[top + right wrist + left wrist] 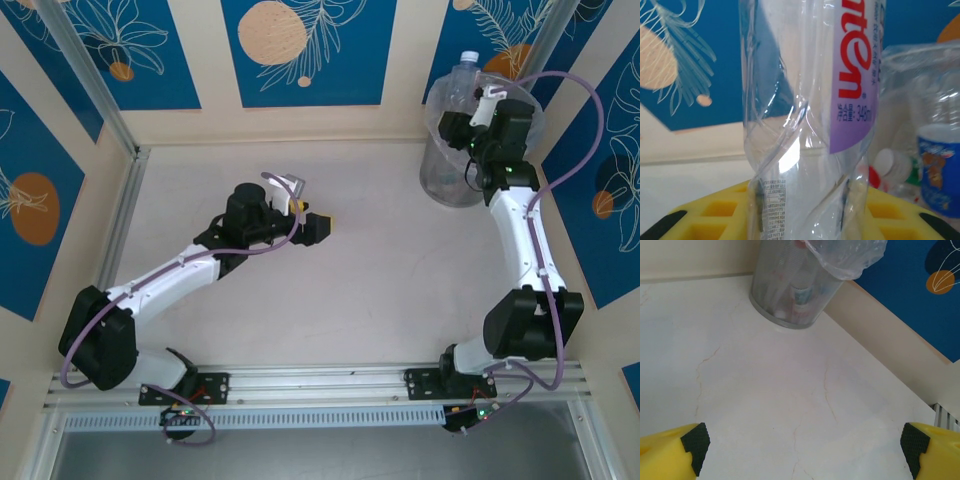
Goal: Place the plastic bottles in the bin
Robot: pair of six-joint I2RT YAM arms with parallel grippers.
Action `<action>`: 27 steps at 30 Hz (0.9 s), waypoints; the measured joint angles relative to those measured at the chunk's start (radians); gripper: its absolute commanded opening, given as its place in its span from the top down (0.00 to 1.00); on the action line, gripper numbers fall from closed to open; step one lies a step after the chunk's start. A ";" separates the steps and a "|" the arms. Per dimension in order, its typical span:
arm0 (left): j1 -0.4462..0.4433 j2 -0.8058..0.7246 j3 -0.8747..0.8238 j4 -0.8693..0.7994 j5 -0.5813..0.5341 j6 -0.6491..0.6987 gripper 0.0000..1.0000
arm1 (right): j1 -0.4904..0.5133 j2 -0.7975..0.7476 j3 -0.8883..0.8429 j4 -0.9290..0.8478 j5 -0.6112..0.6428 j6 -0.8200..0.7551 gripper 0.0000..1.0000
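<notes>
In the top view, the right claw [480,105] was closed on a clear bottle [462,85] and held it high, just above the near rim of the bin [445,180]. I judged it was held there so that the bottle could drop inside once released. The bottle stood about upright on the far side of the claw, with its cap up and its long axis vertical. The left claw [318,225] rested wide open over the bare table [380,280], well apart from the bin, probably waiting because no bottle lay near it. In the left wrist view, the bin stood far ahead of the spread pads [695,440], and some bottles [800,295] showed through its wall, standing and leaning. In the right wrist view, the clear bottle rose straight up from between the yellow fingers [715,220]. Its body was twisted, and the cap end was out of the picture. Beyond the claw to the right, a blue-labelled bottle [940,165] seemed to lie already inside the bag [920,65], but the plastic blurred it.
</notes>
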 measured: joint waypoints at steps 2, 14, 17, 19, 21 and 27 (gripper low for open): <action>0.000 0.002 0.000 0.000 0.000 0.000 0.01 | -0.012 0.015 0.002 0.035 0.045 -0.016 0.62; 0.000 0.018 0.000 0.004 0.000 0.000 0.01 | -0.115 0.183 0.071 0.150 0.246 -0.114 0.60; 0.000 0.023 0.000 0.007 0.000 0.000 0.01 | -0.129 0.221 0.102 0.154 0.272 -0.155 0.58; 0.000 0.026 0.000 0.008 0.000 -0.001 0.01 | -0.134 0.249 0.132 0.149 0.279 -0.176 0.57; 0.000 0.034 0.000 0.008 0.000 -0.001 0.01 | -0.137 0.282 0.169 0.145 0.283 -0.200 0.56; 0.000 0.053 0.000 0.009 0.000 -0.005 0.01 | -0.113 0.352 0.252 0.137 0.377 -0.285 0.52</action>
